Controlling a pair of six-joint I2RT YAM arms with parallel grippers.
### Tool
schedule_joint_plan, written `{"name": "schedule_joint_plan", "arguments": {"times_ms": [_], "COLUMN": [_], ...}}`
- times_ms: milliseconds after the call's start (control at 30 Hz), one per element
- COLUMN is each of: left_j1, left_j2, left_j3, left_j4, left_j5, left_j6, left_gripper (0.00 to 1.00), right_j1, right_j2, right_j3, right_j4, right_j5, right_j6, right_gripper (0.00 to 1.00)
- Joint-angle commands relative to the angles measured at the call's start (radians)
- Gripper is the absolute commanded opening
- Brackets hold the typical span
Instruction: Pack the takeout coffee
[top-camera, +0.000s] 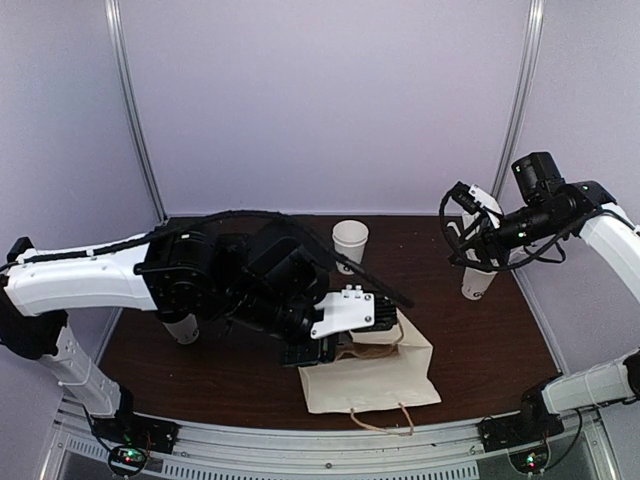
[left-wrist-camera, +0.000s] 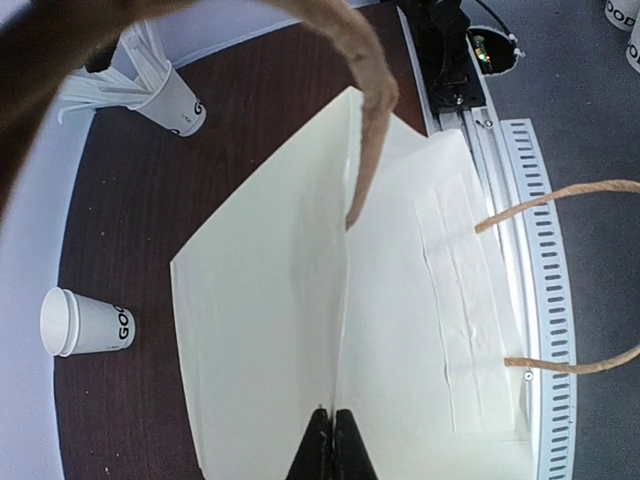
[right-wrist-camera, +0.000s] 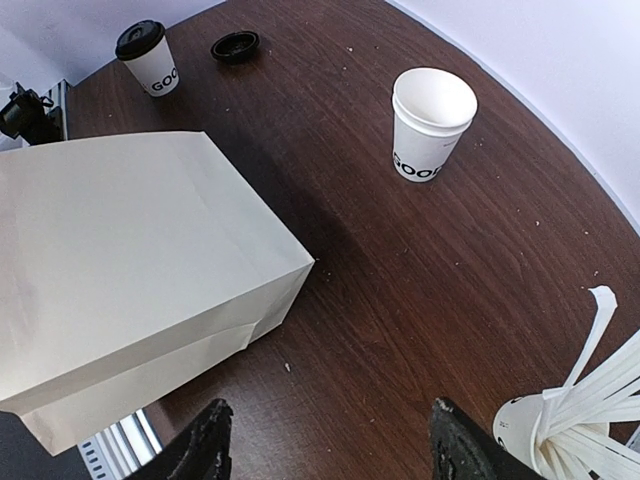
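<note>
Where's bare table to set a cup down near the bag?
Widest bare wood lies between the cream paper bag, the lidless white paper cup and the white cup of sticks. The table is also bare at its near-right corner beside the bag. Crowded: the left side, where the left arm hangs over the black-lidded cup and loose black lid.

- Paper bag (left-wrist-camera: 270, 330): cream, fills centre of view, sharp fold ridge running down middle.
- Left gripper (left-wrist-camera: 330, 440): black fingertips at bottom edge, pressed together on bag's ridge.
- Near handle (left-wrist-camera: 372, 110): brown twisted paper, arcs across top, blurred.
- Far handle (left-wrist-camera: 560, 198): loop lying over metal rail (left-wrist-camera: 520, 150).
- Lidless white cup (left-wrist-camera: 85, 322): dark lettering, left of bag, on dark wood table (left-wrist-camera: 130, 220).
- Cup of white sticks (left-wrist-camera: 175, 100): upper left, apart from bag.
</note>
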Motion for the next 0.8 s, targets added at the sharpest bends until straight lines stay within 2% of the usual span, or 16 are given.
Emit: {"name": "schedule_joint_plan", "arguments": {"times_ms": [0, 133, 333, 400, 633, 767], "left_j1": [-0.01, -0.01, 0.027, 0.08, 0.301, 0.372], "left_j2": [-0.086, -0.125, -0.095, -0.071, 0.012, 0.064], "left_j3": [-0.08, -0.124, -0.076, -0.036, 0.056, 0.117], "left_j4": [0.157, 0.204, 0.174, 0.139, 0.084, 0.075], "left_j5": [0.002, -0.031, -0.065, -0.025, 0.247, 0.29], "left_j6": [-0.038, -0.039, -0.023, -0.045, -0.122, -0.11], "left_gripper": [0.0, 0.0, 0.0, 0.0, 0.0, 0.0], "right_j1": [-0.009, -0.009, -0.01, -0.011, -0.011, -0.011], "right_j2": [-0.012, -0.005, -0.005, -0.008, -0.02, -0.024], "right_j3": [-0.005, -0.004, 0.0, -0.006, -0.021, -0.034], "right_j4": [0.009, 0.009, 0.003, 0.007, 0.013, 0.023], "right_j5": [0.008, 0.008, 0.005, 0.002, 0.001, 0.001], "right_j6": [-0.009, -0.011, -0.014, -0.014, -0.019, -0.02], "right_gripper": [0.67, 0.67, 0.67, 0.67, 0.67, 0.67]}}
